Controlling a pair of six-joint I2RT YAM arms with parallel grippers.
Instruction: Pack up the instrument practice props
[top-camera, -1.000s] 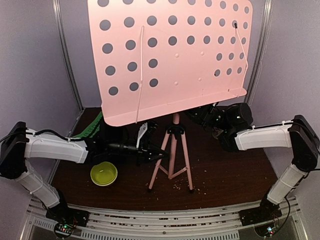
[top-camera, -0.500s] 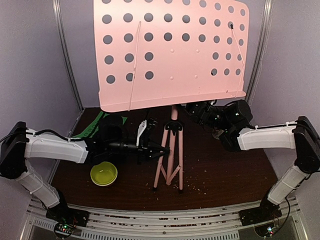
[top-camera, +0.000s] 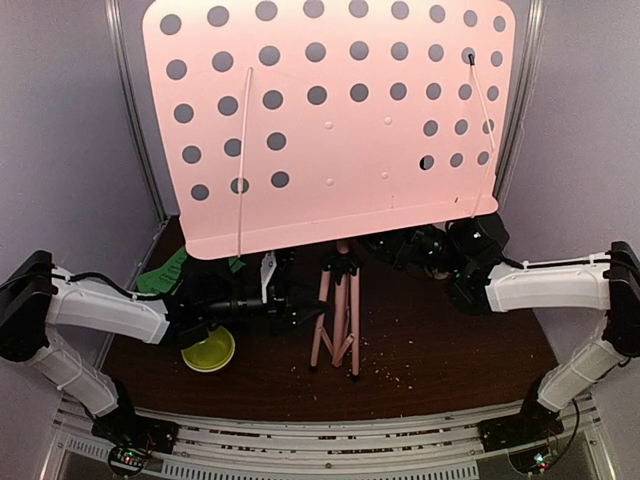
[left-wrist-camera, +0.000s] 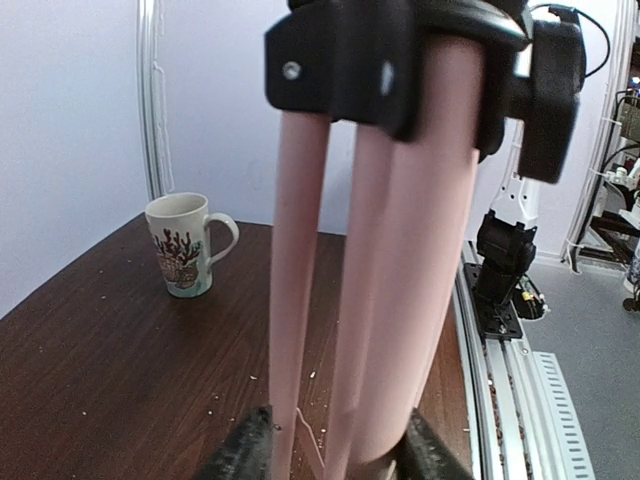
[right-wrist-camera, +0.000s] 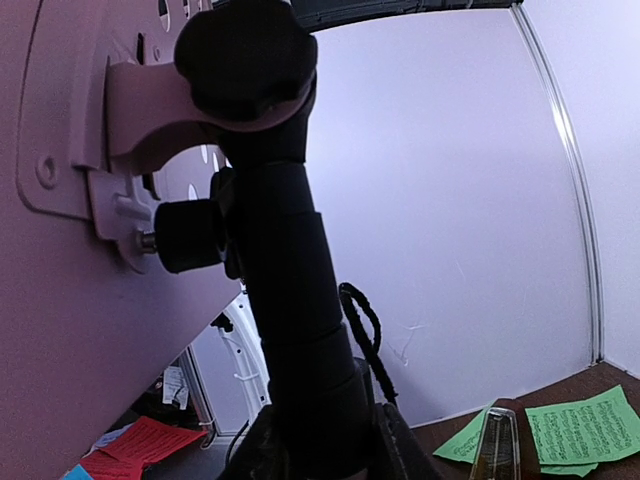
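Roughly vertical, the music stand (top-camera: 340, 150) has legs folded downward.

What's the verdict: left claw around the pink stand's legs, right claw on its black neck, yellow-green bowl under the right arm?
Wrong arm: top external shows the yellow-green bowl under the left arm. Left claw around the legs and right claw on the neck are correct.
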